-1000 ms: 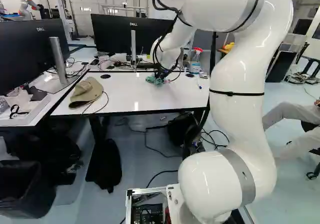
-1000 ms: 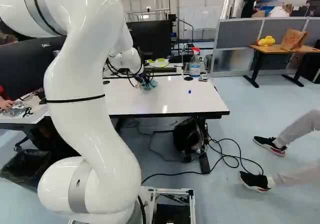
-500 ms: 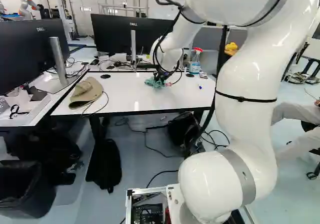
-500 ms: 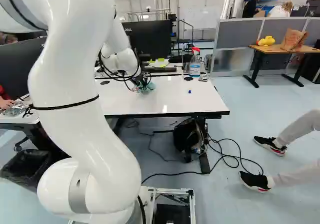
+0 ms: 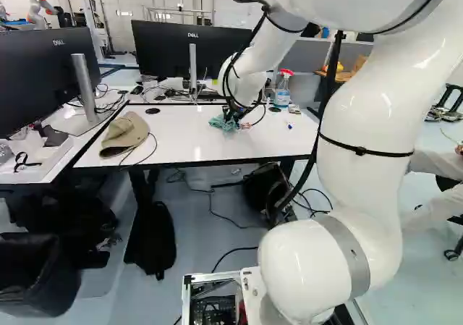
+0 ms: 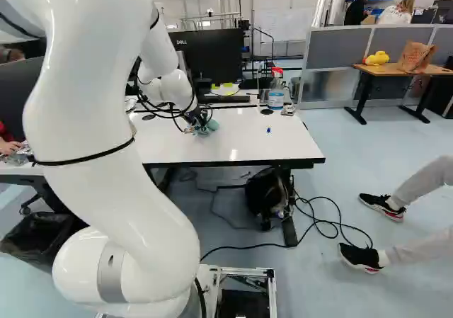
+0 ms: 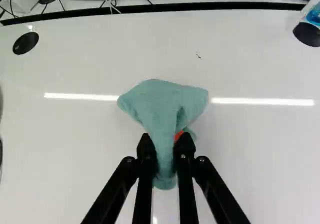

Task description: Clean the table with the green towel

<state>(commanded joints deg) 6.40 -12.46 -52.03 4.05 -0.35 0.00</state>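
In the left base view my gripper [image 5: 233,114] is low over the white table [image 5: 170,140], with the green towel [image 5: 221,123] at its tip. The wrist view shows the gripper [image 7: 166,151] shut on the bunched towel [image 7: 159,107], which is pinched from both sides. Part of the cloth fans out ahead of the fingers over the tabletop, and a small end hangs out behind them. A bit of orange pad shows beside one fingertip. Whether the cloth's underside touches the table cannot be told.
A tan cap [image 5: 125,132] lies on the table's left part. Monitors [image 5: 181,53] stand behind and at the left. A spray bottle [image 5: 282,90] stands at the back right, a small blue item [image 6: 268,130] in front of it. Another robot [image 5: 39,8] is far back.
My arm has shifted against its lowest joint: the upper links swing outward, and the gripper with the towel comes slightly nearer the table's front edge. The base has not moved.
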